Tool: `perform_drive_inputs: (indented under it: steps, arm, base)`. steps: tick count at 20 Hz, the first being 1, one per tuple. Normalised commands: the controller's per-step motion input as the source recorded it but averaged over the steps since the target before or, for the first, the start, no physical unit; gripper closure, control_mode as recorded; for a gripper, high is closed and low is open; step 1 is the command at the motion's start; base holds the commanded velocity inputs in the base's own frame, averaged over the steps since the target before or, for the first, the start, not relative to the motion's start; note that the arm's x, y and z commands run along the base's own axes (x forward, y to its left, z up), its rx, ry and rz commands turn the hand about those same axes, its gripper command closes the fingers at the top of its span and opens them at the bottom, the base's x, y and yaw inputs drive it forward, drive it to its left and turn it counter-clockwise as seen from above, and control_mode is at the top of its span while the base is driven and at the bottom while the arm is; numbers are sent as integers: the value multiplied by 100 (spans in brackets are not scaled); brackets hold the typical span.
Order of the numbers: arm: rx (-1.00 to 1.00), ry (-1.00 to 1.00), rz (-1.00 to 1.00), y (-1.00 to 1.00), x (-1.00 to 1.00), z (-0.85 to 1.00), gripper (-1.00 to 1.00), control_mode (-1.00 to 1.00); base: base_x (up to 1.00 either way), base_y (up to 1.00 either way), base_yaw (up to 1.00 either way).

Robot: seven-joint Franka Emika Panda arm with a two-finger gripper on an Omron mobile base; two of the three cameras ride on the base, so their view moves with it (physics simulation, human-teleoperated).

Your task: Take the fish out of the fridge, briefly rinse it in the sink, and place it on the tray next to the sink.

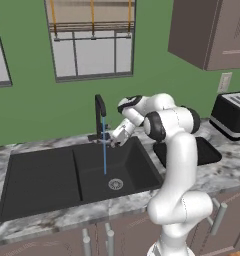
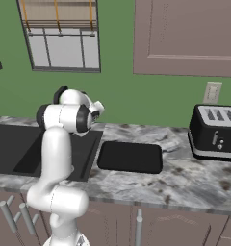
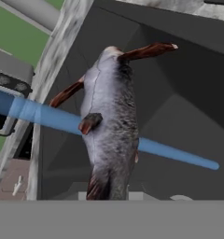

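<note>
My gripper (image 1: 114, 139) hangs over the right basin of the black sink (image 1: 47, 175), just beside the tall black tap (image 1: 99, 117), and it is shut on the fish. In the hand view the silvery-grey fish (image 3: 109, 126) with reddish-brown fins hangs in front of the camera. A blue stream of water (image 3: 48, 116) crosses it, running from the tap down toward the round steel drain (image 1: 115, 184). The fish hides my fingertips. The black tray (image 2: 130, 157) lies on the counter right of the sink, and nothing is on it. The fridge is out of view.
A black toaster (image 2: 216, 132) stands on the marble counter (image 2: 185, 182) at the far right, below a wall socket (image 2: 212, 92). A window (image 1: 92, 42) sits behind the tap, and a brown wall cabinet (image 2: 185, 36) hangs at the upper right. My own arm (image 1: 179, 165) partly covers the tray in the left base view.
</note>
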Motion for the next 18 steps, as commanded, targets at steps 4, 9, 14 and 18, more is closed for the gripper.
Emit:
perform_drive_inputs:
  steps: [4,9,14,18]
  arm:
    - [0,-6,0,0,-7,14,100,-100]
    - [1,0,0,0,-76,17,100,-100]
    - [0,-1,0,0,-21,12,100,-100]
    - [-9,-13,-5,0,61,4,100,-100]
  base:
    - [0,0,0]
    - [0,0,0]
    - [0,0,0]
    - [0,0,0]
